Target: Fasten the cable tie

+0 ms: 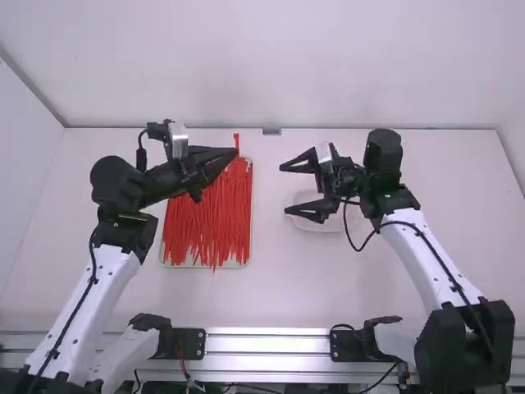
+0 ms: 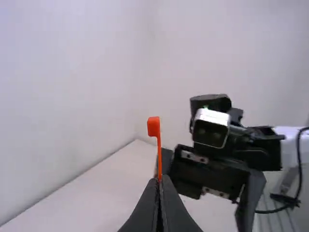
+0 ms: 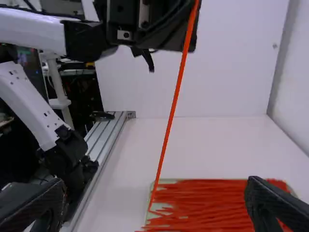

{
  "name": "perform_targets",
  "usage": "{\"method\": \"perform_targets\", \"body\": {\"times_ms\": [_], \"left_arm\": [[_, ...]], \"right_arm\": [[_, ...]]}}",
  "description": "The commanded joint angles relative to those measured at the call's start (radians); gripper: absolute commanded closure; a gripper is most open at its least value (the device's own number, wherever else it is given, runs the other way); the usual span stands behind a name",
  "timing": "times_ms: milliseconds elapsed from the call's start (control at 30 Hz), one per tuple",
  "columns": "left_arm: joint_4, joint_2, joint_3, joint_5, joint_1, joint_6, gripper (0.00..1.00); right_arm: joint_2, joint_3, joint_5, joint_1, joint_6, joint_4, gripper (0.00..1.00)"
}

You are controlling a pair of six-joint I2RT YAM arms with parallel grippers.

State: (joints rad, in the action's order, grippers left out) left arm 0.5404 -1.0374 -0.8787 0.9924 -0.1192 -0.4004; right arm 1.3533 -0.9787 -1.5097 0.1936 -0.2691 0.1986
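My left gripper [image 1: 230, 154] [image 2: 159, 188] is shut on one red cable tie [image 1: 236, 141] [image 2: 159, 154] [image 3: 173, 111], held above the far end of the tray [image 1: 248, 246]. The tie's square head [image 2: 153, 125] sticks out past the fingertips, and its long tail hangs free above the pile of red ties [image 1: 209, 217] [image 3: 217, 210] on the tray. To the right, my right gripper [image 1: 297, 189] [image 3: 152, 193] faces the left one with its jaws wide open and nothing between them, a short gap away from the held tie.
A small clear dish [image 1: 324, 220] lies on the white table under the right gripper. The back wall runs close behind both grippers. An aluminium rail [image 1: 271, 341] spans the front edge by the arm bases.
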Motion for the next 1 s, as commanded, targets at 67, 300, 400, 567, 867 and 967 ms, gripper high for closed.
{"method": "perform_targets", "body": {"times_ms": [67,300,400,567,867,967], "left_arm": [[-0.008,0.018,0.003,0.021,-0.053,0.056,0.99],[-0.012,0.002,0.003,0.021,-0.068,0.083,0.99],[0.003,-0.013,0.003,0.038,-0.073,0.084,0.99],[0.098,-0.031,0.003,0.095,-0.065,0.053,0.99],[0.323,-0.078,0.003,0.087,-0.07,-0.114,0.99],[0.435,-0.102,0.003,0.081,-0.069,-0.201,0.99]], "right_arm": [[0.001,-0.035,-0.013,0.05,0.179,0.126,0.02],[0.001,-0.035,0.052,0.072,0.354,0.322,0.02],[0.001,-0.035,0.052,0.068,0.404,0.373,0.02],[0.001,-0.035,0.052,0.069,0.404,0.37,0.02],[0.001,-0.035,0.069,0.121,0.406,0.428,0.02],[0.001,-0.035,0.121,0.143,0.4,0.426,0.02]]}}
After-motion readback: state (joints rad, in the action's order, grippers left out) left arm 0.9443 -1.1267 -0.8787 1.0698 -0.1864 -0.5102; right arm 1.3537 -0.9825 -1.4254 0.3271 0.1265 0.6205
